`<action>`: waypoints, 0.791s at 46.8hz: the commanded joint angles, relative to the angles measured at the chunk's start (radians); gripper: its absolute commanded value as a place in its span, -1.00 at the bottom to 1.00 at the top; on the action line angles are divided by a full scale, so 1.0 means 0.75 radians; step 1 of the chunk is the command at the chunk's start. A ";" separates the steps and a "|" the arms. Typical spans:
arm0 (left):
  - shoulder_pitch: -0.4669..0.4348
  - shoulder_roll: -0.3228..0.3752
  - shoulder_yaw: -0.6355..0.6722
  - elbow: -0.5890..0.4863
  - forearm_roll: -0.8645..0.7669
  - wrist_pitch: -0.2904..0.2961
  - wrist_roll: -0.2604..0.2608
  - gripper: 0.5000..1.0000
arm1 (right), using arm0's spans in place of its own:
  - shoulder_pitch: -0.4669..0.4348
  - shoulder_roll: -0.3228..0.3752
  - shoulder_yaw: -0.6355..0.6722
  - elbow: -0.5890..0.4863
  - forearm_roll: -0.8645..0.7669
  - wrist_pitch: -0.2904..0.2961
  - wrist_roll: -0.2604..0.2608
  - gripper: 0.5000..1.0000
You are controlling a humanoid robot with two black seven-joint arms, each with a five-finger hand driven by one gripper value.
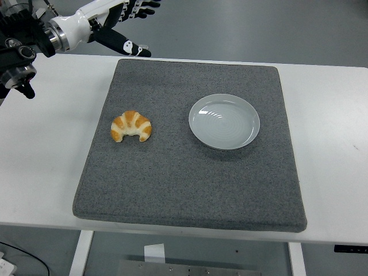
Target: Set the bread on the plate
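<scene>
While the bread (131, 126) — a croissant — lies on the gray mat (172, 190), well left of the empty plate (224, 121), nothing's gripped yet. Left hand (123, 26) hovers high at the table's far-left corner w/ fingers spread, holding nothing — prob. free to reach down. Right arm isn't visible.
</scene>
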 commanded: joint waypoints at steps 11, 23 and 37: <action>-0.066 0.011 0.183 -0.012 0.465 0.019 0.001 1.00 | 0.001 0.000 0.002 0.000 0.000 0.000 0.000 0.73; -0.057 -0.052 0.250 0.004 0.617 0.064 0.007 1.00 | 0.001 0.000 0.002 0.002 0.000 0.002 0.000 0.73; -0.055 -0.183 0.416 0.041 0.627 0.148 0.009 1.00 | 0.001 0.000 0.002 0.004 0.000 0.000 0.000 0.73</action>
